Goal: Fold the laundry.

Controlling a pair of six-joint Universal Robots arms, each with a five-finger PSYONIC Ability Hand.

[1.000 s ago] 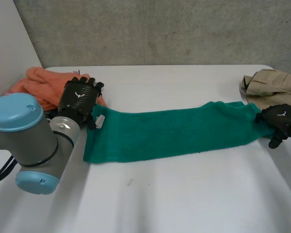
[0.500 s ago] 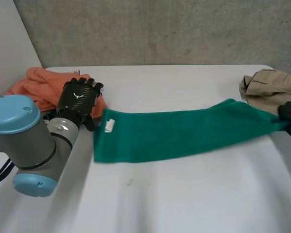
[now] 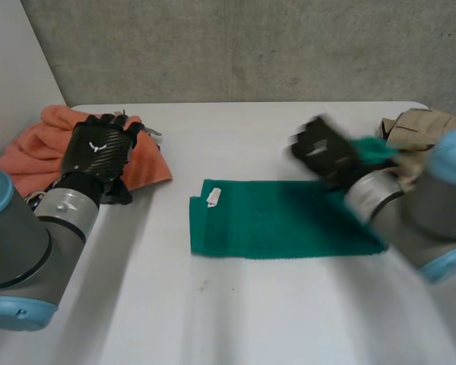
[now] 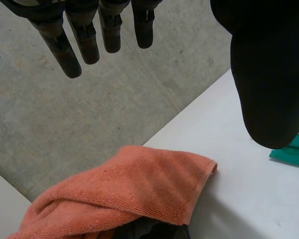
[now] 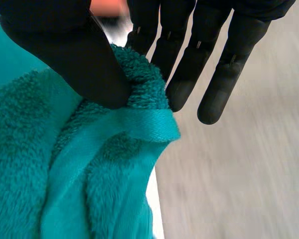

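Towel (image 3: 277, 228) end now inward, between right fingers (image 5: 187, 69)

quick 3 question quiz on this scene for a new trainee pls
1. What lies at the table's far right corner, beyond the green towel?
2. True or false: the left hand grips the orange towel.
3. What does the right hand pinch? A) orange towel B) green towel C) a sock

Key:
1. A beige garment.
2. False: its fingers are straight and hold nothing.
3. B, pinched between thumb and fingers.
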